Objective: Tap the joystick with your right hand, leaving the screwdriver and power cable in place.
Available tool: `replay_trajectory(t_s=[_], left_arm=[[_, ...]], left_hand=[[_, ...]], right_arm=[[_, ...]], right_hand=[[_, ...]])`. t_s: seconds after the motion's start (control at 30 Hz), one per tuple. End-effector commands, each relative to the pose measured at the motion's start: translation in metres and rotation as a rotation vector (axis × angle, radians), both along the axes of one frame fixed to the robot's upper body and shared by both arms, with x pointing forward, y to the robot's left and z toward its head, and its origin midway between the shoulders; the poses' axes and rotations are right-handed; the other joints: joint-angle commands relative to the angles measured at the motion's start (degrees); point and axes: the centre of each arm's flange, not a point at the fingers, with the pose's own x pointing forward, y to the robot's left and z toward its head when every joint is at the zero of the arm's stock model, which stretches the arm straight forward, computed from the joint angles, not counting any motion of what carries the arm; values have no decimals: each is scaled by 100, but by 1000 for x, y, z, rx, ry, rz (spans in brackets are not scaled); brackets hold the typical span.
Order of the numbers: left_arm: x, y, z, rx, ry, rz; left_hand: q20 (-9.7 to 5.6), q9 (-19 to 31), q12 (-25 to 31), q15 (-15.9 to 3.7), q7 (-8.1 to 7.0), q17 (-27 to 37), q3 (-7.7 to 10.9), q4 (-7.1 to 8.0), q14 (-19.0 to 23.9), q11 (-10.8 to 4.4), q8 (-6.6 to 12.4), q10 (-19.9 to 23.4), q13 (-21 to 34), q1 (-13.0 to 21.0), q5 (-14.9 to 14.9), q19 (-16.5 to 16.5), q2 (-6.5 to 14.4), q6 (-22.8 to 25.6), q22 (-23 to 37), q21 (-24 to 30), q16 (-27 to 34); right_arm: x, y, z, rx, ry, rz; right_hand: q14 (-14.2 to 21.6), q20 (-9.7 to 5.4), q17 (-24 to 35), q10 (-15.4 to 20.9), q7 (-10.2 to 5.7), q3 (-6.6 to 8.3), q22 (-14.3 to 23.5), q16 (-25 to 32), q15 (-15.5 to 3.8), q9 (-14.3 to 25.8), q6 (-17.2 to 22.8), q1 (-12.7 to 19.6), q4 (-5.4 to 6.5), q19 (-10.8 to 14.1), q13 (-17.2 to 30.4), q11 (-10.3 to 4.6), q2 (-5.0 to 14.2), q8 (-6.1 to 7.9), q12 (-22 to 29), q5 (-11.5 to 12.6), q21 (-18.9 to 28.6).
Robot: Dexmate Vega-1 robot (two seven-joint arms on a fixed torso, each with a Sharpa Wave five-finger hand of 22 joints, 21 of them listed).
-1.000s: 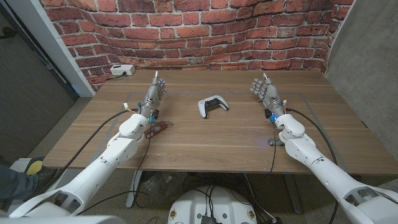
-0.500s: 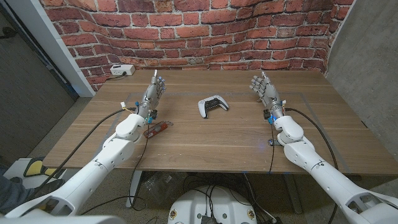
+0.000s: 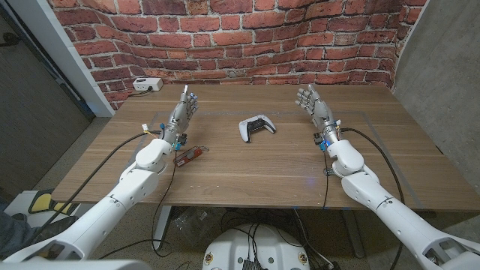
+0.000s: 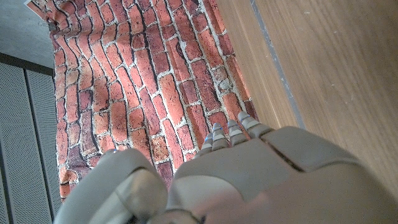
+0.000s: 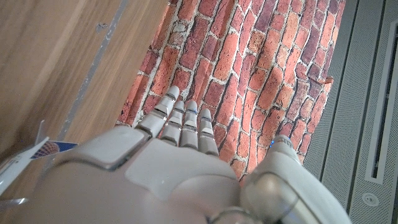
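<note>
Centrally, we note the joystick (image 3: 256, 127), a white game controller with black grips, lying on the wooden table (image 3: 262, 169); we take it as our landmark. In the head view the right hand (image 3: 315, 106) stands to the right of the joystick, well apart from it, fingers extended upward and slightly spread, holding nothing. The left hand (image 3: 183, 113) stands to the left of the joystick, about as far off, fingers straight and close together, also holding nothing.

Left of the joystick and nearer the table's front edge, just beside the left forearm, we see the screwdriver (image 3: 192, 154) with its red handle lying on the wood. Far left of the joystick, by the back edge near the brick wall (image 3: 247, 37), sits a white power strip (image 3: 146, 85) with its cable; we take this for the power cable of the task, though its detail is small.

The right wrist view gives us what the head view does not: the palm of the right hand (image 5: 168, 162) close up, fingers side by side against the brick, a grey panelled wall beside it, and a small white model aeroplane (image 5: 28, 158) at the frame's edge. The left wrist view shows the palm of the left hand (image 4: 249, 171), fingertips pressed together, with bare table and brick beyond. Neither wrist view takes in the joystick.
</note>
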Motion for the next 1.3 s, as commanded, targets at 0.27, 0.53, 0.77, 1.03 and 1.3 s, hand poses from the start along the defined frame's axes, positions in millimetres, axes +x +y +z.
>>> replay_trajectory(t_s=[0.27,0.53,0.77,1.03,1.3], left_arm=[[-1,-4,1,4,-8,-4],[-1,-2,3,12,-17,-4],[2,-2,4,2,-35,-8],[5,-1,8,-17,-32,-42],[3,-1,11,10,-31,-36]], left_hand=[[-68,28,5,35,3,17,-47,-8,19,18,30,15,16,25,37,18,-1,68,21,33,11],[-50,28,-5,39,-1,17,-53,-12,14,14,18,14,17,39,39,5,14,69,20,23,-1],[-23,27,17,51,9,17,-40,-24,152,29,51,130,18,95,41,72,91,227,20,37,26],[7,24,-21,46,-24,20,666,-3,233,48,39,272,19,576,-140,90,1206,483,27,19,-14],[18,24,-21,44,-35,21,791,-2,263,42,35,308,19,651,-180,115,1206,524,28,27,-12]], right_arm=[[-7,15,5,-80,-73,-15],[-11,20,11,-140,-139,-90],[-11,23,14,-166,-172,-115],[-11,28,16,-203,-188,-140],[-14,37,14,-288,-244,-230]], right_hand=[[18,23,23,-26,-163,6,23,-9,-3,15,-6,71,-32,-11,12,-30,-15,21,-8,26,-55],[-30,14,21,-90,-319,4,22,-29,-37,16,5,84,-49,-61,12,-65,-17,20,-29,33,-102],[-63,31,19,-112,-355,5,22,-40,-33,16,0,100,-64,-128,12,-66,-21,17,-35,38,-143],[-111,37,18,-135,-393,-1,22,-52,-31,17,8,110,-80,-162,12,-56,-35,18,-40,42,-174],[-165,42,17,-168,-416,-4,22,-65,-25,17,29,122,-95,-214,12,-64,-44,23,-48,46,-210]])
